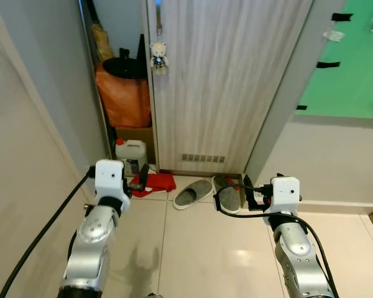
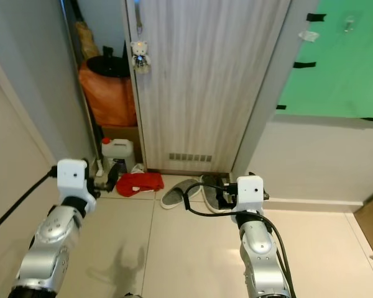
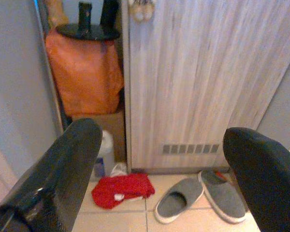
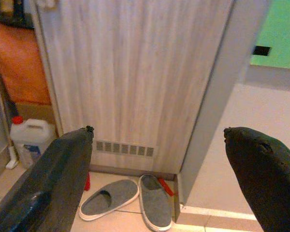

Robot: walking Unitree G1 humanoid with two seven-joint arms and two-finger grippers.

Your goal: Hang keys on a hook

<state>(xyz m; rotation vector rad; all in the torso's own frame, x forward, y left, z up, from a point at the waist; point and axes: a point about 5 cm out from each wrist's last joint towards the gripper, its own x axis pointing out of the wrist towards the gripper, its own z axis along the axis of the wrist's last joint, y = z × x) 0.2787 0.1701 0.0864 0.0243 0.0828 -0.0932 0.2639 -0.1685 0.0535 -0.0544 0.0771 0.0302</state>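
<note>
While both arms are held out low over the tiled floor [image 1: 199, 248], neither tool carries anything: the left tool [image 1: 143, 177] and the right tool [image 1: 247, 194] each show their two black fingers spread wide in the wrist views, with nothing between them. Just beyond the left tool lies a red cloth [image 1: 154, 182], and a little further back a white plastic jug [image 1: 131, 154] stands at the foot of an open closet. Between the two tools, slightly ahead, sits a pair of grey slippers [image 1: 206, 191], one of them just in front of the right tool. Behind all this rises a pale wood-grain door [image 1: 227, 81]. High above and beyond the left tool, a small teddy-bear charm [image 1: 158, 57] dangles from something on the door's edge, likely the key bunch on its hook, though the keys themselves are too small to make out. Further back in the closet sit an orange bag [image 1: 121, 93] and a cardboard box [image 1: 135, 133]; beyond the right tool is a green wall [image 1: 351, 62].

Judging by the released tools and the hanging charm, the hanging looks done already; what is left would be to back away carefully, clear of the slippers.
</note>
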